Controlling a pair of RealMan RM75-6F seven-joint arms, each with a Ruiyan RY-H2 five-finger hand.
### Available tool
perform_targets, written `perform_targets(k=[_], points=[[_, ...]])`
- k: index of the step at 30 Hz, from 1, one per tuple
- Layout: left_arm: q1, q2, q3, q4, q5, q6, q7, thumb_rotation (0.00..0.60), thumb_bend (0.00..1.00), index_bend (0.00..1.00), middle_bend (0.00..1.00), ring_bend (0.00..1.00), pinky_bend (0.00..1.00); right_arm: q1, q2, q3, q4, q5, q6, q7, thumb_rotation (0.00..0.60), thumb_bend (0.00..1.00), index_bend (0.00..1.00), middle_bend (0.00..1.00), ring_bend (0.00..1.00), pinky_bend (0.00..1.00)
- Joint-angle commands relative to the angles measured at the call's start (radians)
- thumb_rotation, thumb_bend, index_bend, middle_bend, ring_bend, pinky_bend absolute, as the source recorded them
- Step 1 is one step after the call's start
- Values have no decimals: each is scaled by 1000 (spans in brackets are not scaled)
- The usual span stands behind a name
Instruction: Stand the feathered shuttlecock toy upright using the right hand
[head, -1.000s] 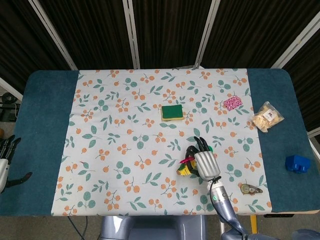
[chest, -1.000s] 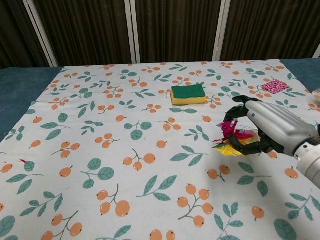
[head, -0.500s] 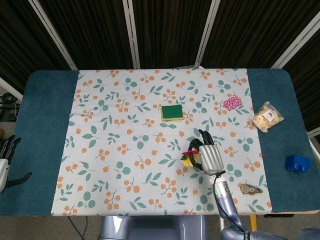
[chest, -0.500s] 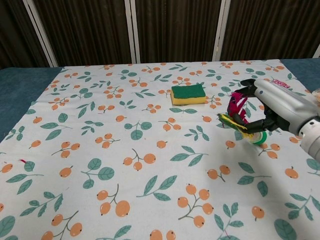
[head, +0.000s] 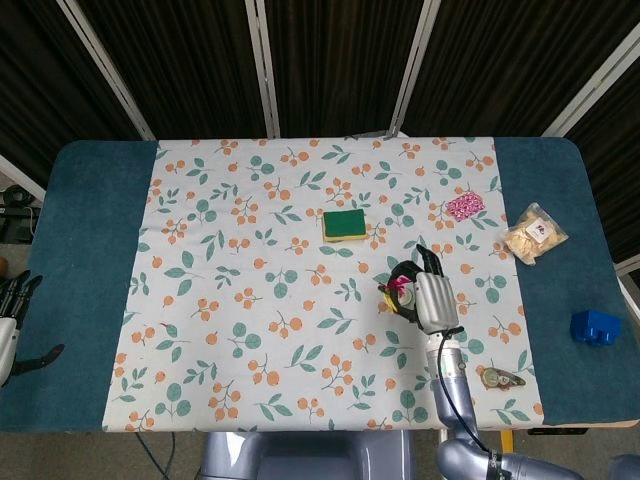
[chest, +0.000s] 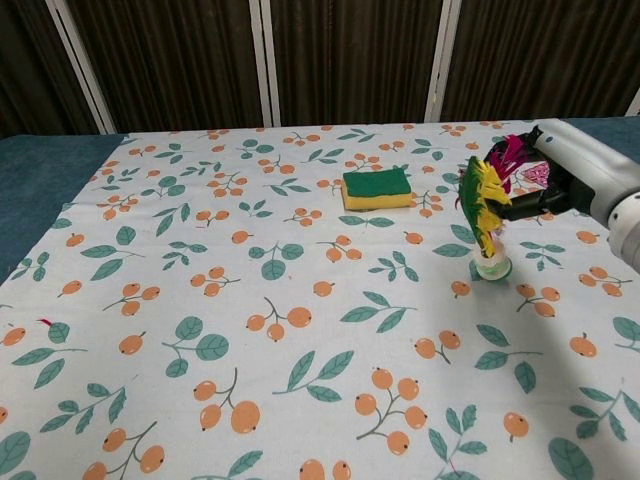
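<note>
Right robot hand (chest: 560, 180) grips feathers, fingers curled; left robot hand (head: 12, 305) hangs at table edge.

Blue-topped table (head: 90, 270), floral cloth (head: 250, 290) with orange berries and green leaves over the middle, bare blue strips left and right. On the cloth: green/yellow sponge (head: 345, 225) near centre, pink patterned packet (head: 465, 206) toward the far right, small metal bit (head: 499, 377) near the front right corner. On the right blue strip: clear snack bag (head: 534, 233), blue block (head: 595, 327).
</note>
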Motion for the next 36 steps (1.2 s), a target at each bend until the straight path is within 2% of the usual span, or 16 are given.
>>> perform_targets(k=[1,13,24,31,34,36], points=[[0,0,0,1,1,1,1,558,198,0,0,0,0,6,7,42,-36,65,10,-26,600,489,611,373,7,0],[0,-1,0,2,1,1,1,559,198,0,0,0,0,15,20,66,-62,149,36,-52,600,489,612,374,7,0],[0,-1,2,2,2,0,0,556,198,0,0,0,0,13,19,91,-87,275,60,-69,600,488,612,375,7,0],[0,-1,2,2,3,2,2,560,196,0,0,0,0,15,10,100,-65,291,98,-72,600,489,609,375,7,0],[0,-1,2,3,3,2,3,559,198,0,0,0,0,13,10,103,-60,297,115,-71,600,488,584,363,7,0],[0,-1,2,3,4,2,3,557,199,0,0,0,0,10,12,100,-61,296,124,-71,600,488,531,331,4,0]])
